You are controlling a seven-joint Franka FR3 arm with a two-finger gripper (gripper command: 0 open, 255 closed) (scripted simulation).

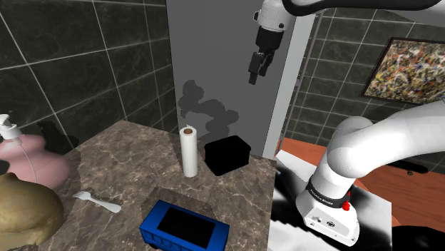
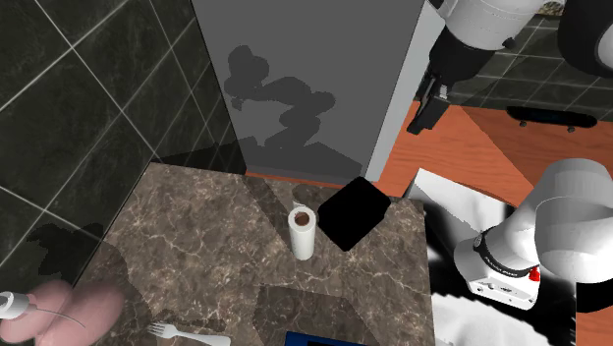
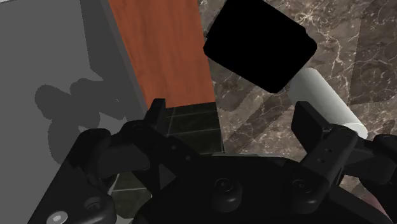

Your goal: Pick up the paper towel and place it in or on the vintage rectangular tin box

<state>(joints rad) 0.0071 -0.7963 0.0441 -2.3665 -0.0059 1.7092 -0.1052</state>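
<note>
The gripper [image 1: 255, 77] hangs high above the marble counter [image 1: 121, 153], in front of a grey wall panel [image 1: 214, 57]. Its two fingers [image 3: 156, 118] stand apart with nothing between them.

The paper towel [image 1: 189, 151] is a white roll standing upright near the back of the counter, well below the gripper. A black box [image 1: 228, 154] sits just beside the roll, on the shoulder view's right; whether they touch I cannot tell. The blue box [image 1: 184, 227], rectangular with a dark top, lies at the counter's front edge, apart from the roll.

A white fork [image 1: 98, 201] lies on the shoulder view's left of the blue box. Farther left stand a pink pump bottle [image 1: 32, 160] and a tan rounded thing [image 1: 25, 210].
</note>
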